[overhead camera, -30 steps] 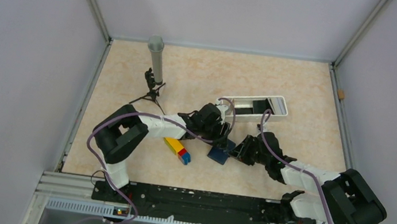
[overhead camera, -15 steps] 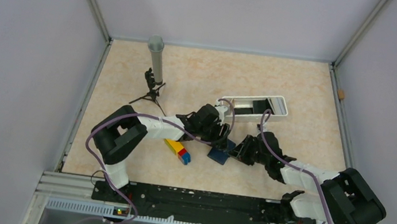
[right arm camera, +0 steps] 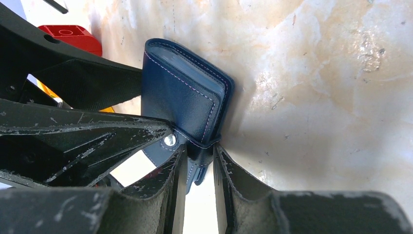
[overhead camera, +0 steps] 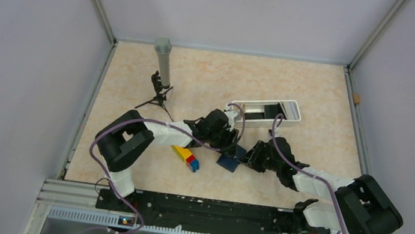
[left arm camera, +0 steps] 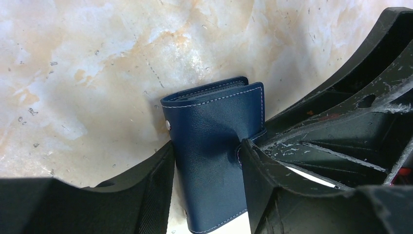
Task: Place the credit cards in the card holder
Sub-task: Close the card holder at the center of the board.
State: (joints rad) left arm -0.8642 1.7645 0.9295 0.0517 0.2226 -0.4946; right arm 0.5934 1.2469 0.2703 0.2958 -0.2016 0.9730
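Note:
The card holder (overhead camera: 229, 160) is a navy fold-over wallet lying folded on the marble tabletop between both arms. In the left wrist view my left gripper (left arm camera: 207, 146) straddles the card holder (left arm camera: 214, 112), with one finger against each long side. The right gripper (right arm camera: 199, 151) pinches the snap tab of the card holder (right arm camera: 180, 97), and the stud shines beside its left finger. From above, the left gripper (overhead camera: 227, 148) and right gripper (overhead camera: 241, 156) meet over the wallet. No credit cards show on their own. A greyish layer sits between the covers, and I cannot tell what it is.
A white oblong tray (overhead camera: 292, 107) lies just behind the grippers. A row of yellow, red and blue toy bricks (overhead camera: 186, 156) lies left of the wallet, its red brick (right arm camera: 73, 36) visible to the right wrist. A grey cylinder on a small tripod (overhead camera: 162, 63) stands back left.
The left gripper's jaws have narrowed onto the sides of the card holder. Both arms and the wallet have hardly shifted.

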